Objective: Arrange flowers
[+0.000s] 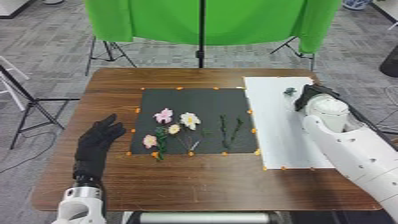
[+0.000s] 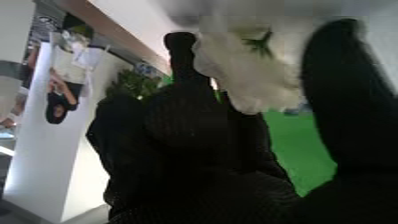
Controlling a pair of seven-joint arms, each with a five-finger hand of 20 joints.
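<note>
1. Pinching pale bloom (image 2: pixel 242 75) in right hand (image 1: pixel 314 93), at white sheet (image 1: pixel 277 135)'s right edge.
2. Noting loose flowers (image 1: pixel 189 120) left of sheet.
3. Could bruise petals by oversqueezing, or drag sheet's green sprig (image 1: pixel 290 91) by lowering carelessly.

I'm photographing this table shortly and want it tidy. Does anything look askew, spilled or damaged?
One small thing: a green stem appears to poke past the near edge of the black sheet, so it looks slightly misplaced. I see no spill or obvious damage.
</note>
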